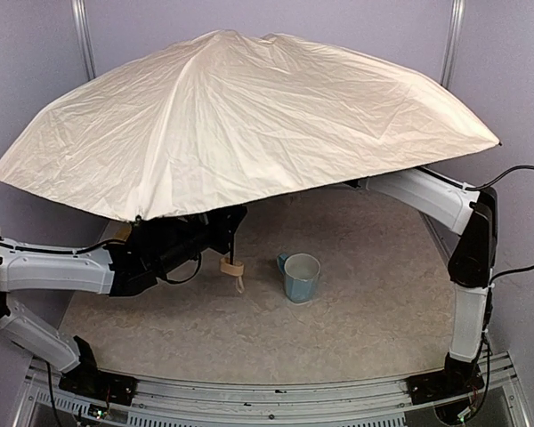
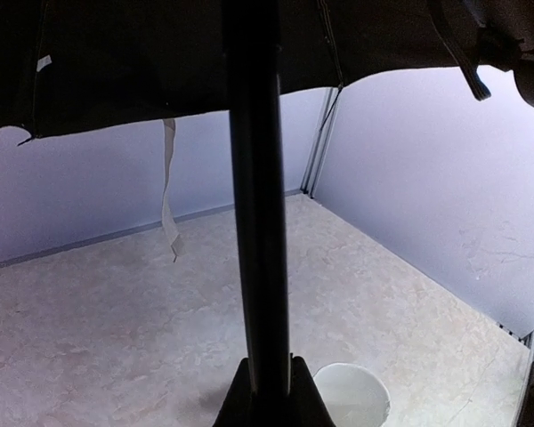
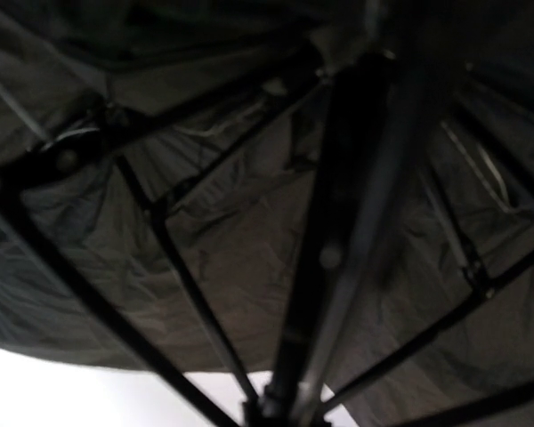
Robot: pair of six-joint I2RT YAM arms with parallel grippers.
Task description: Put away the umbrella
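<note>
The umbrella stands open, its cream-beige canopy spread over the back of the table. My left gripper is shut on the thin black shaft, just above the small beige handle that hangs below it. In the top view the canopy hides my right gripper; only its arm reaches in under the fabric. In the right wrist view the right gripper sits high on the shaft among the black ribs, closed around it. A beige strap dangles from the canopy edge.
A light-blue mug stands on the beige table, just right of the handle and close below my left gripper. Purple walls close in behind and on both sides. The canopy spans nearly the whole width between them.
</note>
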